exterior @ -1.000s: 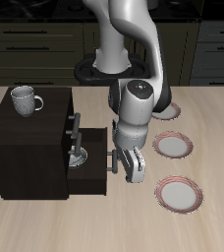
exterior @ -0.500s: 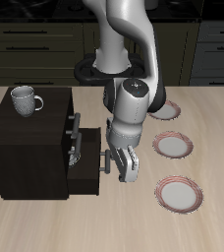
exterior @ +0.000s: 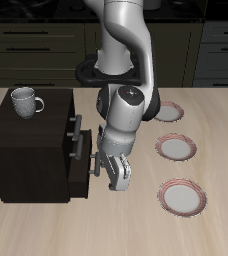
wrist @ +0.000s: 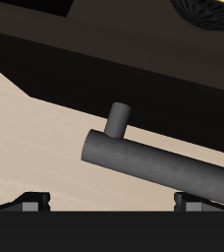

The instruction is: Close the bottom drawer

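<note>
The small dark-brown cabinet (exterior: pixel 26 150) stands on the table. Its bottom drawer (exterior: pixel 84 178) sticks out only a short way. My gripper (exterior: pixel 113 172) is right in front of the drawer's flat dark front, against its grey bar handle (exterior: pixel 94 162). In the wrist view the handle (wrist: pixel 158 163) lies very close across the frame, before the dark drawer front (wrist: pixel 134 84). My gripper (wrist: pixel 114 207) has its fingertips (wrist: pixel 30 204) wide apart, open and holding nothing. The upper drawer's handle (exterior: pixel 77 134) is above.
A grey mug (exterior: pixel 26 100) stands on the cabinet top. Three pink-rimmed plates (exterior: pixel 176 148) (exterior: pixel 181 196) (exterior: pixel 169 112) lie on the table beside the arm. A dark round object with a yellow edge (wrist: pixel 207 10) shows in the wrist view.
My gripper has moved toward the cabinet and pushed the bottom drawer in; only a narrow part of the drawer's opening still shows.
</note>
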You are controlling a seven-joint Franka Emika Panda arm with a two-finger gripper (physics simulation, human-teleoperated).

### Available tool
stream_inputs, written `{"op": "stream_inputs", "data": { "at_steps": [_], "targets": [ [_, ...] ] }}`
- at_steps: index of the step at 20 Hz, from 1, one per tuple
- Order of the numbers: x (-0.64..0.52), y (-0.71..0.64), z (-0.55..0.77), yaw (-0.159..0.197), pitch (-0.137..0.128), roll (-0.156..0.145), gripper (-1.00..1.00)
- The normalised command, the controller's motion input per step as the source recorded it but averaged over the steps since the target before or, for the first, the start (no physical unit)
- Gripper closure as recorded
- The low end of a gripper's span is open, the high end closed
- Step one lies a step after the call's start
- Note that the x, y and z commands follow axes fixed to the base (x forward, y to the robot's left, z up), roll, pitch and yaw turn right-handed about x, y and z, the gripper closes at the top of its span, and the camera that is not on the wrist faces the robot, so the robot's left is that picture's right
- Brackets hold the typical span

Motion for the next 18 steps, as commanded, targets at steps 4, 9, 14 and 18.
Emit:
{"op": "stream_inputs", "data": {
  "at_steps": [4,9,14,18],
  "targets": [
    [0.08,-0.35,0.07,0.025,0.000,-0.048,-1.00],
    [0.08,-0.26,0.10,0.030,-0.016,-0.041,-1.00],
    [0.12,-0.35,0.10,0.040,-0.017,-0.053,-1.00],
    [0.09,-0.24,0.07,0.071,-0.035,-0.034,-1.00]
  ]
}}
